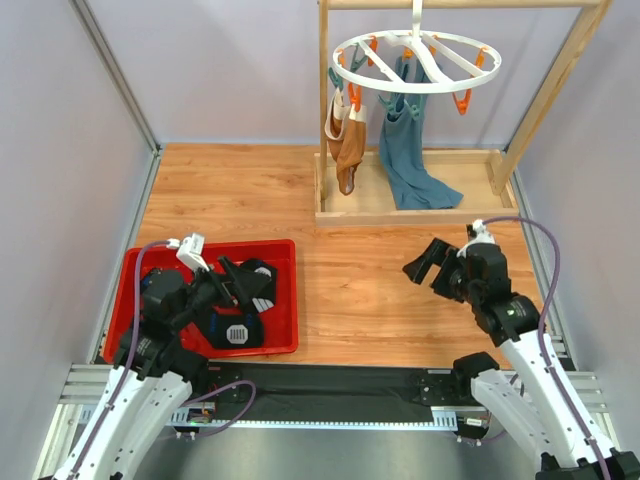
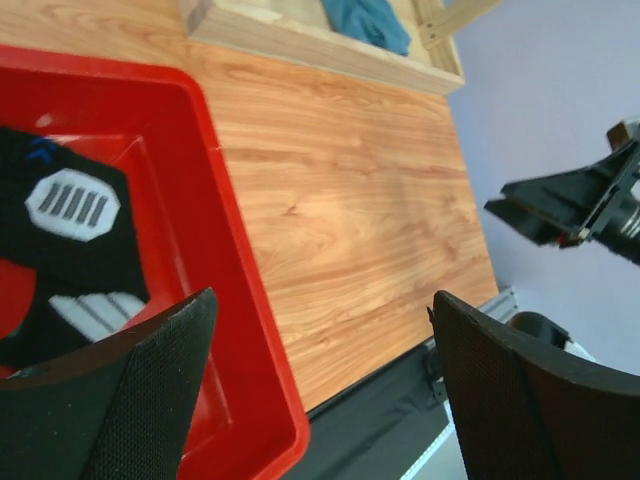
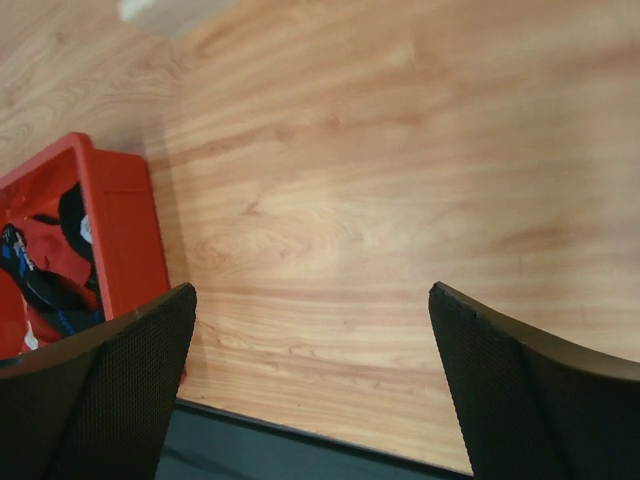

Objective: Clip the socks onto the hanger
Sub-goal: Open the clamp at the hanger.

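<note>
Dark socks with white striped patches (image 1: pixel 237 330) lie in a red tray (image 1: pixel 296 300) at the near left. They also show in the left wrist view (image 2: pixel 70 240) and the right wrist view (image 3: pixel 50 275). The white ring hanger (image 1: pixel 415 62) with orange and teal clips hangs at the back. A tan sock (image 1: pixel 347 140) and a blue sock (image 1: pixel 408 160) hang clipped to it. My left gripper (image 1: pixel 243 283) is open and empty above the tray's right part (image 2: pixel 320 390). My right gripper (image 1: pixel 428 264) is open and empty above the bare table (image 3: pixel 310 385).
A pale wooden rack frame (image 1: pixel 560 90) with a raised base (image 1: pixel 400 215) holds the hanger at the back. The tray's right part lies below my left fingers. Grey walls close in both sides. A black strip runs along the table's near edge (image 1: pixel 350 385).
</note>
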Robot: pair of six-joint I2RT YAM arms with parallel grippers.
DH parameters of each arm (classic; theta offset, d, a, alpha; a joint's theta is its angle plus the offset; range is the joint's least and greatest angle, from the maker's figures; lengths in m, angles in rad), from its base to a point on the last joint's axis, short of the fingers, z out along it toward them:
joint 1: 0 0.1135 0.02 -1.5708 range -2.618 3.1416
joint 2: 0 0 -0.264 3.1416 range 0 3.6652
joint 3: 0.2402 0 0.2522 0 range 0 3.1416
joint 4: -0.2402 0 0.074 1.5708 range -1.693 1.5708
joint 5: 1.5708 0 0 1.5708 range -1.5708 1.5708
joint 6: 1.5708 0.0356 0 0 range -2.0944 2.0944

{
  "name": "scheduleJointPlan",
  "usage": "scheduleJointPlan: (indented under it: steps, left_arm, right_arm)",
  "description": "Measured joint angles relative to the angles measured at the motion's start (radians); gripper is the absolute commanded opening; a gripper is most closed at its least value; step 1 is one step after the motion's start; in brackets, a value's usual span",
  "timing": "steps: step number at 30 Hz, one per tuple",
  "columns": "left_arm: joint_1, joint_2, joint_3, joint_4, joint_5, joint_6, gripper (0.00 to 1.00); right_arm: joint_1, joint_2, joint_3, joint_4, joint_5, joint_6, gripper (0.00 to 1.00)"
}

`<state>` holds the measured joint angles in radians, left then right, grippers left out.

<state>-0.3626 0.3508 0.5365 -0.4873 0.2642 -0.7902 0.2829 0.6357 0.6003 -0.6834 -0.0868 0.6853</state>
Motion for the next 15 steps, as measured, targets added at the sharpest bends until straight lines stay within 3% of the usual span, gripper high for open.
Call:
scheduleJointPlan:
  steps: [5,7,11,15]
  left_arm:
    - [0.0,0.048,-0.005,0.154,0.106,-0.024,0.7]
    - [-0.001,0.106,0.01,0.222,0.144,-0.029,0.62]
    - [-0.039,0.271,0.144,0.301,0.18,-0.009,0.59]
    - [-0.091,0.396,0.284,0.435,0.2,0.011,0.56]
  right_arm:
    - [0.0,0.084,0.243,0.087,-0.01,-0.184,0.95]
    - [0.001,0.147,0.377,0.127,-0.013,-0.257,0.85]
    - [0.001,0.31,0.68,0.209,-0.048,-0.374,0.74]
    - [0.0,0.439,0.895,0.252,-0.091,-0.431,0.71]
